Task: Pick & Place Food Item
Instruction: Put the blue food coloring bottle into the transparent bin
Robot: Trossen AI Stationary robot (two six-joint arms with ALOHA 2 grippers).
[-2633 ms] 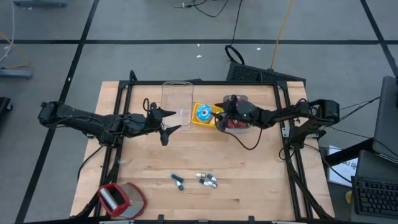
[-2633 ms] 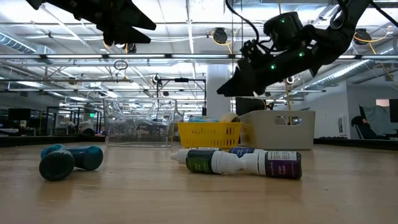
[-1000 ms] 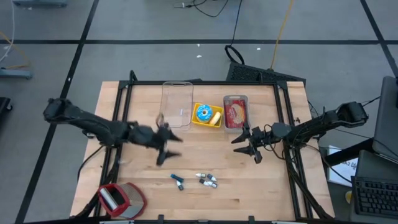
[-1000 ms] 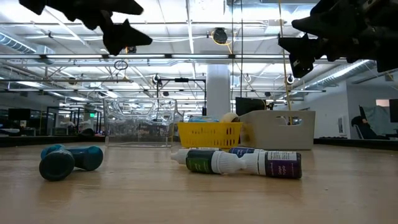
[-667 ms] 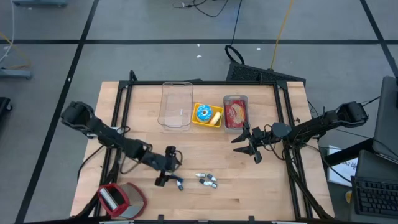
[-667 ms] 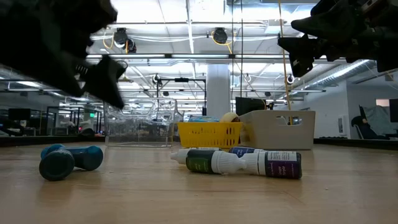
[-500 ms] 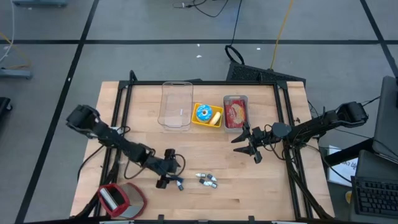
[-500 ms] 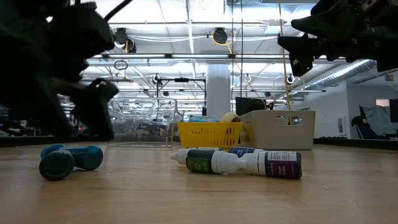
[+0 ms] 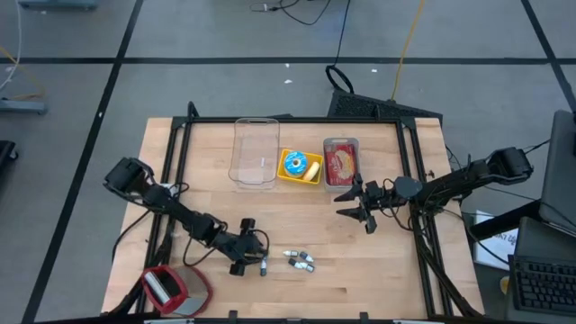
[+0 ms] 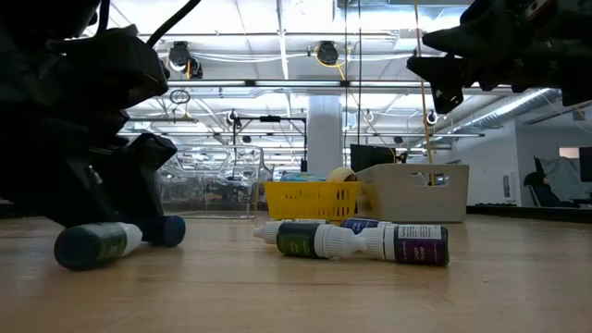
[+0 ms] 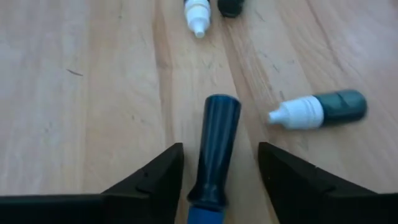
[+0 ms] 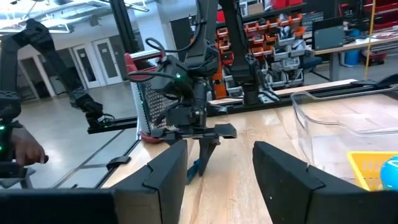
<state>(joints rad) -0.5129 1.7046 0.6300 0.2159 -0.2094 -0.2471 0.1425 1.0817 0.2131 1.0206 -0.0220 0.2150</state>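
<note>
My table (image 9: 378, 279) is bare light wood with a black frame along its edges. At the far edge a clear bin (image 9: 256, 151), a yellow basket (image 9: 300, 177) and a white tray (image 9: 341, 143) stand in a row, left to right. Toward the near edge a blue bottle (image 9: 262, 266) lies flat, with small dropper bottles (image 9: 301, 261) just to its right. At the near left corner sits a red basket (image 9: 175, 289).
</note>
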